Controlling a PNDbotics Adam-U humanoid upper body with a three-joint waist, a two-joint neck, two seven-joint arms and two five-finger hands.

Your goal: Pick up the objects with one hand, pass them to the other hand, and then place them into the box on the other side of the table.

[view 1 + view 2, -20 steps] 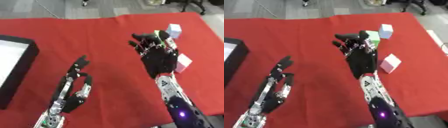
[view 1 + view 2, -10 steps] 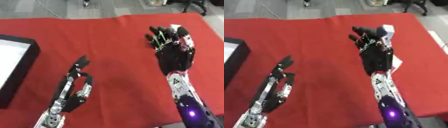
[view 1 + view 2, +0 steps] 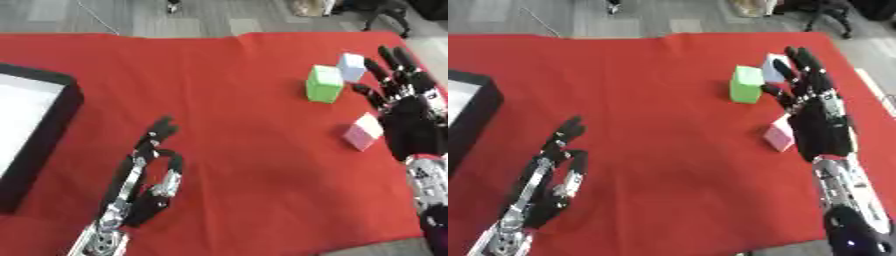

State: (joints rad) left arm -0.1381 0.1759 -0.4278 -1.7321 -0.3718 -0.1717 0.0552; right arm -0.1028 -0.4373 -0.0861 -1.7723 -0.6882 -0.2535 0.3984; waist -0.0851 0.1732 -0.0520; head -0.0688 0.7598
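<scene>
Three small blocks lie on the red cloth at the right: a green block [image 3: 325,83], a pale blue-white block [image 3: 352,66] just behind it, and a pink block [image 3: 363,131] nearer to me. My right hand [image 3: 819,120] hovers open with straight fingers spread, right beside the pink block and to the right of the green one, holding nothing. My left hand [image 3: 150,172] rests open at the lower left, fingers pointing up. The black box [image 3: 51,125] with a white inside stands at the left edge.
The red cloth [image 3: 219,100] covers the table; its far edge meets a grey floor. Chair legs and dark objects show beyond the far right corner. Open cloth lies between my two hands.
My right hand has swung to the right, uncovering the green and pink blocks. The left hand has stayed in place. The view has shifted slightly.
</scene>
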